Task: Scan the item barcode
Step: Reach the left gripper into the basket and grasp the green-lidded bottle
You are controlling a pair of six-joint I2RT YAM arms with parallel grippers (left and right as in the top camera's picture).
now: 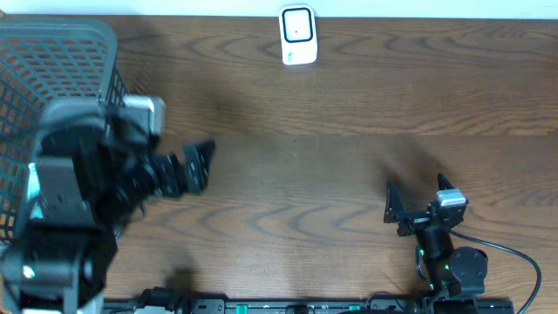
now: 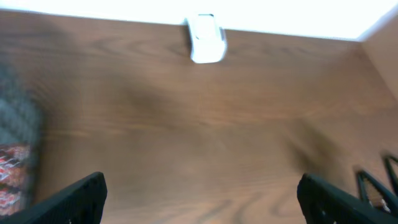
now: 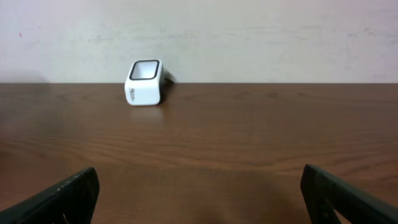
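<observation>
A white barcode scanner (image 1: pixel 297 35) with a dark window stands at the table's far edge; it also shows in the left wrist view (image 2: pixel 205 38) and the right wrist view (image 3: pixel 145 82). A red-and-white patterned item (image 2: pixel 9 177) shows blurred at the left edge, by the grey basket mesh (image 2: pixel 18 118); no barcode can be made out. My left gripper (image 1: pixel 199 164) (image 2: pixel 202 202) hangs open and empty beside the basket. My right gripper (image 1: pixel 417 199) (image 3: pixel 199 199) is open and empty low over the table at the near right.
A large grey plastic basket (image 1: pixel 52 52) fills the left end of the brown wooden table (image 1: pixel 331 131). The left arm's body hides the basket's near part. A cable runs from the right arm's base (image 1: pixel 458 270).
</observation>
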